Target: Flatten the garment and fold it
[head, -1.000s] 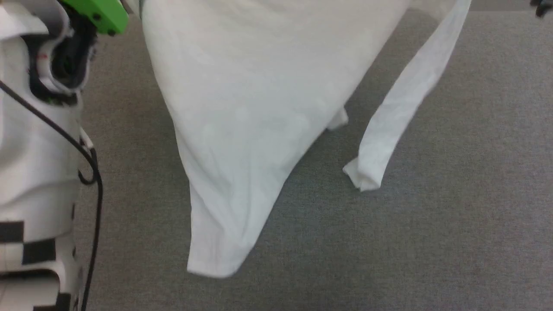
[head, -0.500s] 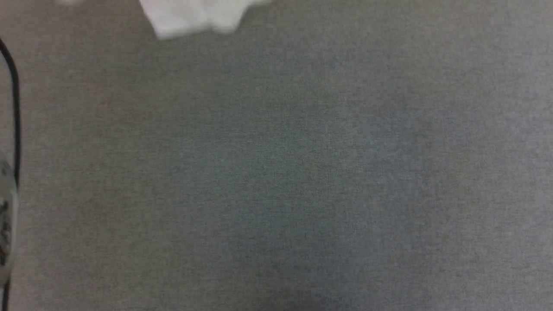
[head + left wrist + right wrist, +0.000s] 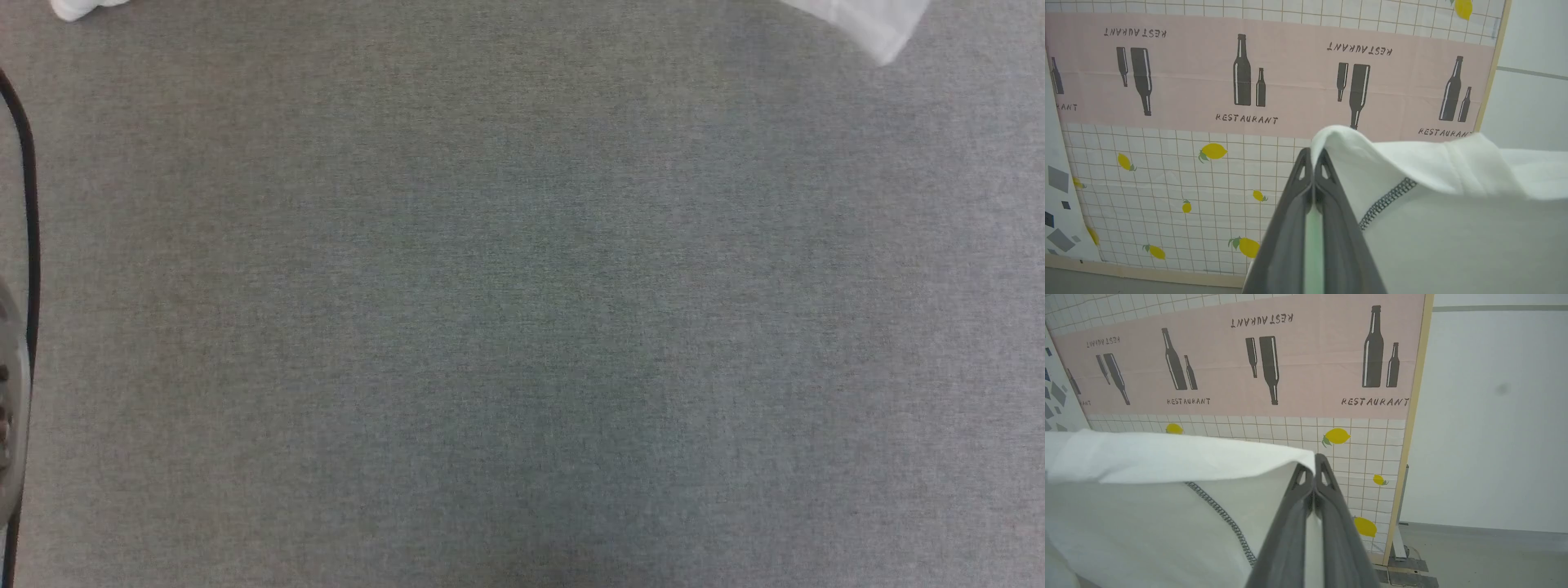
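Observation:
In the left wrist view my left gripper point(image 3: 1313, 153) is shut on a corner of the white garment point(image 3: 1445, 212), whose dark grey zigzag seam runs beside the fingers while the cloth spreads away to the right. The right wrist view has my right gripper point(image 3: 1314, 459) shut on another edge of the garment point(image 3: 1159, 514), which stretches to the left with a zigzag seam across it. Both grippers hold the cloth up in the air in front of a printed wall. In the head view, small white tips of the garment point(image 3: 869, 20) hang in at the top corners.
A grey table top spreads under the head view. A black cable point(image 3: 28, 212) and a pale robot part run along its left edge. A screen point(image 3: 1167, 122) printed with bottles, lemons and RESTAURANT stands ahead, with a plain white wall point(image 3: 1490, 416) beside it.
The head view still looks down on the table top. The garment, which hung broadly across that view a second ago, now shows as small tips at its top edge.

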Controlling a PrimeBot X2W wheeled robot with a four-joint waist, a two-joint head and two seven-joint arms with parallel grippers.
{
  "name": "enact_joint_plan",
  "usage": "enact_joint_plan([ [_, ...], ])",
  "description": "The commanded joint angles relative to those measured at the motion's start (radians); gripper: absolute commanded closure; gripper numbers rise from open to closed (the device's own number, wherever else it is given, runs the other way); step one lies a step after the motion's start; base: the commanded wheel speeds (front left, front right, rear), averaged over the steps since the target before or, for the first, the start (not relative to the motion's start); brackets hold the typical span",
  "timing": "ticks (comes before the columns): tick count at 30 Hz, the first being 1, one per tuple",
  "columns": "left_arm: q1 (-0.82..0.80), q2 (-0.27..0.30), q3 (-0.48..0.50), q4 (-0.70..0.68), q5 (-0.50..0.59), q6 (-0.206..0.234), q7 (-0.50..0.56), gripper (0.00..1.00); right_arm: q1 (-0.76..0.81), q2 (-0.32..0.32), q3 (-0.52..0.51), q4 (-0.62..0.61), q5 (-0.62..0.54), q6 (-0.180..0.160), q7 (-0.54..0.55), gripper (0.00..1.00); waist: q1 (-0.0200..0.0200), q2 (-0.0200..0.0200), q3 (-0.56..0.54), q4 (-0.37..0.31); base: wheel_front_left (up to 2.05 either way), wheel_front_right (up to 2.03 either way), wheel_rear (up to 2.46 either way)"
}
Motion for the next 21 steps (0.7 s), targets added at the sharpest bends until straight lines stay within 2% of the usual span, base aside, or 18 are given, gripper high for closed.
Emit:
enact_joint_plan([
  [1,0.027,0.005,0.008,0.009,-0.017,-0.01,-0.015,1.0,0.035,-0.013,0.014,-0.003,0.031,-0.002,-0.013,1.0,-0.0002,0.0,-0.009,0.009,0.0,0.0,0.0],
  [8,0.181,0.011,0.0,0.003,-0.062,-0.082,-0.031,1.0,0.239,-0.08,0.097,-0.106,0.23,-0.002,-0.034,1.0,-0.0002,0.0,-0.092,0.03,0.0,0.0,0.0],
  [12,0.362,0.026,0.007,-0.087,-0.094,-0.093,-0.028,1.0,0.438,-0.128,0.126,-0.219,0.343,-0.002,-0.024,1.0,-0.0002,0.0,-0.171,0.037,0.0,0.0,0.0],
  [15,0.56,0.043,0.022,-0.201,-0.114,-0.059,-0.001,1.0,0.631,-0.156,0.136,-0.318,0.413,-0.002,0.006,1.0,-0.0002,0.0,-0.234,0.042,0.0,0.0,0.0],
  [18,0.808,0.046,0.037,-0.341,-0.139,-0.006,0.043,1.0,0.85,-0.174,0.146,-0.408,0.461,-0.002,0.057,1.0,-0.0002,0.0,-0.293,0.047,0.0,0.0,0.0],
  [21,1.074,0.024,0.034,-0.479,-0.17,0.052,0.1,1.0,1.071,-0.176,0.133,-0.492,0.501,-0.002,0.119,1.0,-0.0002,0.0,-0.337,0.057,0.0,0.0,0.0],
])
